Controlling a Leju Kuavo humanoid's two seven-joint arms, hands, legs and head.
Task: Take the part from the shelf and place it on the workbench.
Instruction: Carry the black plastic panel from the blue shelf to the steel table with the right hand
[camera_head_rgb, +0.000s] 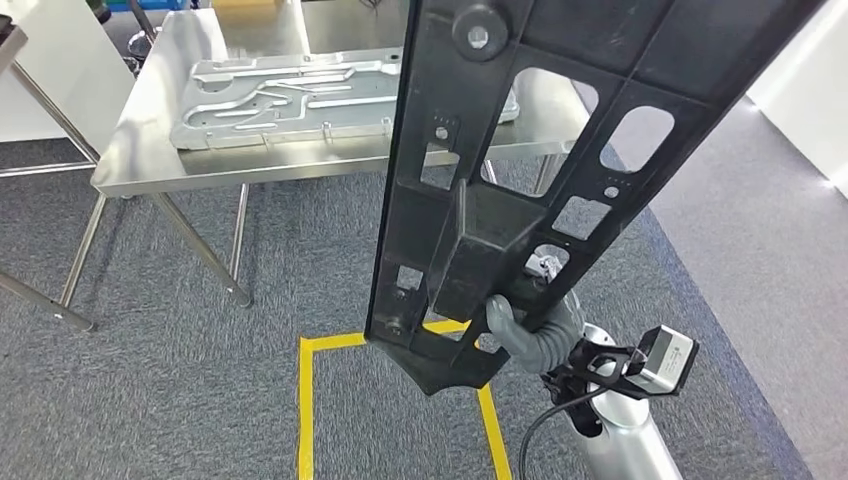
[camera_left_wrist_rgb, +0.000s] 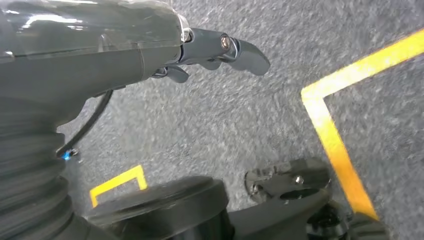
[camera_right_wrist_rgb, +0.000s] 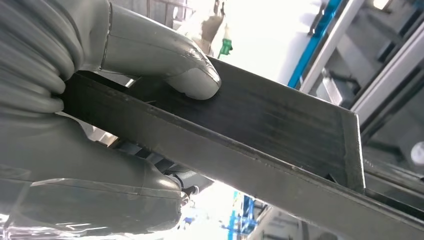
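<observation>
On the left of the head view, a steel table (camera_head_rgb: 140, 165) stands on grey carpet (camera_head_rgb: 150, 380), its legs splayed down to the floor. A silver stamped metal panel (camera_head_rgb: 290, 95) with raised ribs lies flat on the tabletop. Nearer the robot, yellow tape (camera_head_rgb: 306, 400) marks a squared outline on the carpet.

Moving to the middle, a long black part (camera_head_rgb: 480, 190), a flat frame with several cut-out windows and a raised central rib, stands nearly upright in front of the camera, leaning up and to the right and crossing in front of the table's near edge. It is off the table, carried in the air above the carpet and the tape.

Low on the right, the right robot hand (camera_head_rgb: 535, 325) grips the part near its lower end, grey fingers wrapped round one edge. The right wrist view shows the same hold close up: the thumb (camera_right_wrist_rgb: 192, 75) presses on one face of the black bar while the palm backs the other side.

The left robot hand (camera_left_wrist_rgb: 220, 52) hangs over the carpet in the left wrist view, holding nothing, its fingers loosely extended.
</observation>
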